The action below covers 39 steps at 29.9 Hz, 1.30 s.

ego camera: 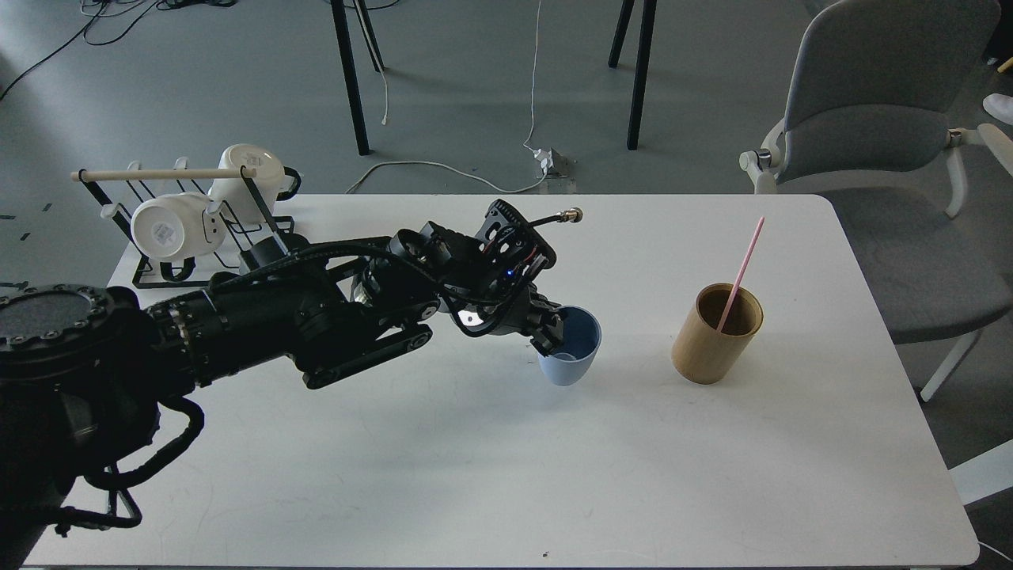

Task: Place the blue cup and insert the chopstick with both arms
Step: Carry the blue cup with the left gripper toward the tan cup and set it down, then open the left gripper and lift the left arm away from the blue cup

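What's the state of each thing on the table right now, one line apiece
blue cup: upright near the table's middle, its rim pinched by the left gripper.
chopstick: leaning inside the bamboo holder, not in the cup.
bamboo holder: upright, right of the cup, apart from it.
white mugs: two, hung on the rack.
rack: at the table's far left corner.
right gripper: not in view.
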Motion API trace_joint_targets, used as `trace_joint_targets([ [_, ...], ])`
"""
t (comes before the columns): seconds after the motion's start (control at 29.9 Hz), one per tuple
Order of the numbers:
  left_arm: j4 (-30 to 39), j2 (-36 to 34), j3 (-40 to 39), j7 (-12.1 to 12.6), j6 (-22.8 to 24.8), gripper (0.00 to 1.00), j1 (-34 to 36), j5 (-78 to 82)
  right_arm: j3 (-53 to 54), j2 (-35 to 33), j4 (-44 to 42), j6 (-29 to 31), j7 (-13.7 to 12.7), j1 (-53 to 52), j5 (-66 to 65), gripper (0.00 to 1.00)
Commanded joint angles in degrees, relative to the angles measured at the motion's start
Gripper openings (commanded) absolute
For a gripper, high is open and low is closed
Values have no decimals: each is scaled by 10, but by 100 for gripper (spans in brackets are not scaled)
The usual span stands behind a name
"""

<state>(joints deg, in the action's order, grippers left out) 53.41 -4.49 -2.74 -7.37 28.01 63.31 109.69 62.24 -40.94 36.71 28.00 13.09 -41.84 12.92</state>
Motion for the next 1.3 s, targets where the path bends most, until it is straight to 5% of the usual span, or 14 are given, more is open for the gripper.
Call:
trace_joint_targets([
  [0.0,-1,-3,1,1,0,5,-8,-1,-1,1,1,0,0,0,0,99],
  [0.67,-1,-14,0,5,0,15,-21,-4,-2,0,0,0,0,4,0,99],
  [0.8,0,-17,-2,0,0,25,-20,-5,-2,0,0,0,0,5,0,99],
  [0.94,7,-41,-20,-2,0,47,-19,-20,0,-3,2,0,0,14,0,99],
  [1.14,7,-90,-119,0,0,83,-16,-149,-32,-48,9,0,0,16,-4,99],
  [1.27,6,-130,-220,0,0,96,-20,-310,-89,-88,30,0,2,12,-29,99],
])
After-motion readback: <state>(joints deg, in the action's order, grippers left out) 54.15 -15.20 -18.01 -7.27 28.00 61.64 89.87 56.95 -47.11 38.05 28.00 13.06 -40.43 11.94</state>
